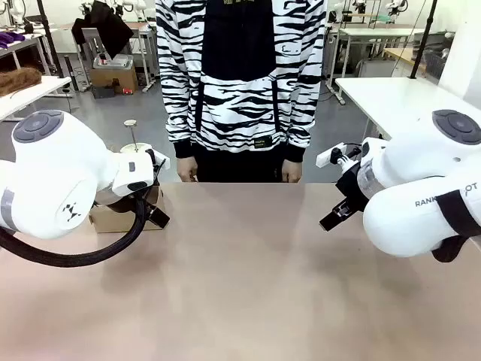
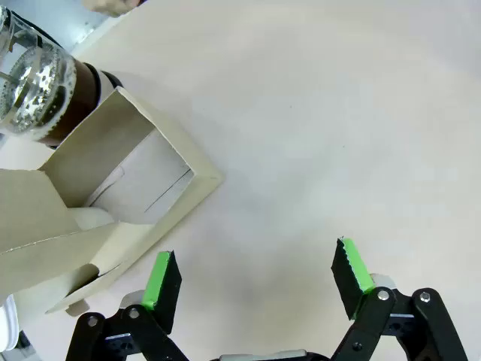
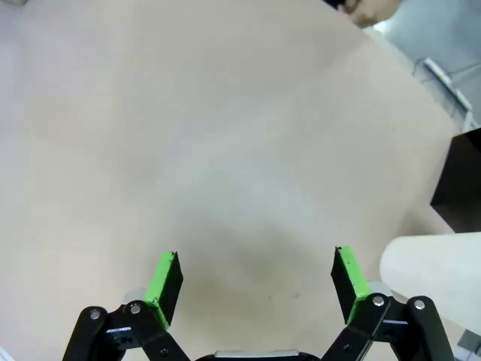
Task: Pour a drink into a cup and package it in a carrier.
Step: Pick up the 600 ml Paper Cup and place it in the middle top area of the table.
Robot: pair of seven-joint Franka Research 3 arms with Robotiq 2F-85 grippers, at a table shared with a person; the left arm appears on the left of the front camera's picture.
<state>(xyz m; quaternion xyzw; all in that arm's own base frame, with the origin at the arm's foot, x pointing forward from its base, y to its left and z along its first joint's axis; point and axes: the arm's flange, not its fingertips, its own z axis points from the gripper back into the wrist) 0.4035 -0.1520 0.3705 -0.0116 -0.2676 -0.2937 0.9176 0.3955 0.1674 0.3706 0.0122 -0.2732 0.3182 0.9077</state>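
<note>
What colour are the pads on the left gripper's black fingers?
Bright green pads, clearest in the left wrist view.

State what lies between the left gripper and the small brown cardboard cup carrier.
Nothing: the left wrist view shows only bare beige table between left gripper and carrier.

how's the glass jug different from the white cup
The jug is clear glass in a metal frame, dark liquid showing through; the cup is plain opaque white. The jug sits beside the carrier near the left gripper; the cup is near the right gripper. Neither is held.
</note>
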